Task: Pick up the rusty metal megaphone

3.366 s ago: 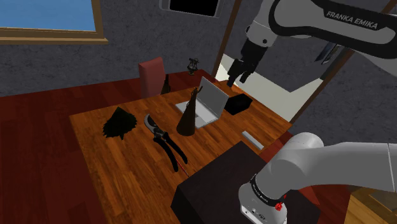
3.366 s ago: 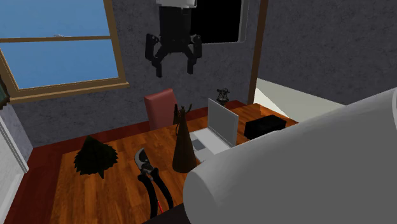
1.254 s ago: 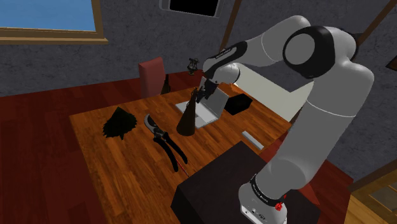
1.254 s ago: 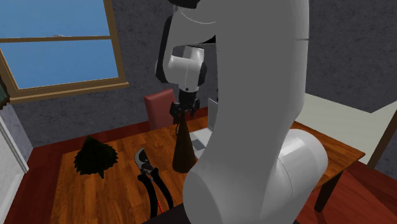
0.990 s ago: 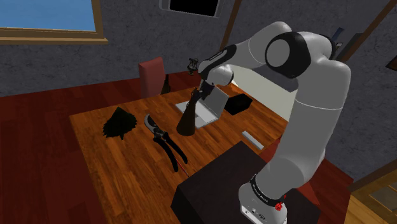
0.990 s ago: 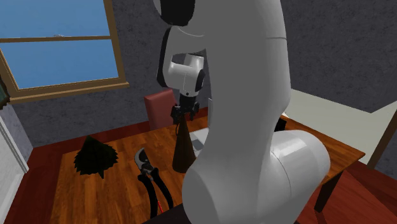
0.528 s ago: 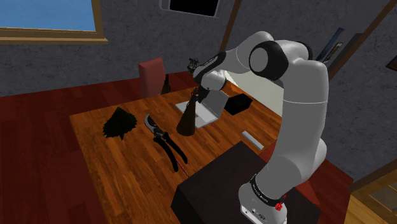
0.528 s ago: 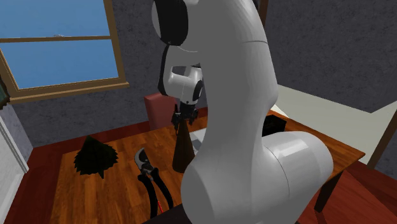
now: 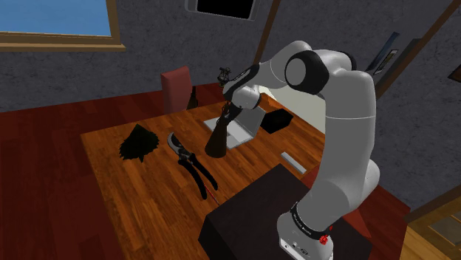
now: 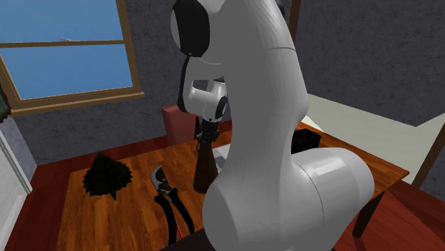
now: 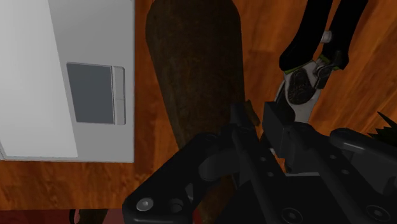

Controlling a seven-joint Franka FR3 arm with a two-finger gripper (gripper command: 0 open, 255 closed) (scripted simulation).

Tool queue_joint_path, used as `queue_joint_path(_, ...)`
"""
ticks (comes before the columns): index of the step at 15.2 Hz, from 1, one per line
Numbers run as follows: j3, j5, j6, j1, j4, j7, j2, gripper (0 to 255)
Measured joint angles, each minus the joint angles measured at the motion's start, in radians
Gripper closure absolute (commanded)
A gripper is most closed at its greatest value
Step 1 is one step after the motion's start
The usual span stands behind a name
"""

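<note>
Lowered since before, black hand (image 9: 228,111) sits atop the rough brown conical megaphone (image 9: 216,140); grip cannot be told.

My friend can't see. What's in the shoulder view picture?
A white robot arm reaches over a wooden table, its black gripper at the narrow top of an upright brown megaphone. Black pruning shears lie beside it, with an open white laptop nearby.

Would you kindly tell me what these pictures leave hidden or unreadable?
Shoulder view: the gripper covers the narrow top of the megaphone.
Second exterior view: the white arm hides part of the black box.
Wrist view: the pruning shears are cut off by the frame edge.
Shoulder view: the dark object at the table's far edge is too small to identify.
</note>
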Motion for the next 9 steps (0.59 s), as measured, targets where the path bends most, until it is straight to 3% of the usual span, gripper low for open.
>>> queue_joint_path(9,-0.005,-0.006,-0.009,0.004,-0.006,0.006,-0.013,255)
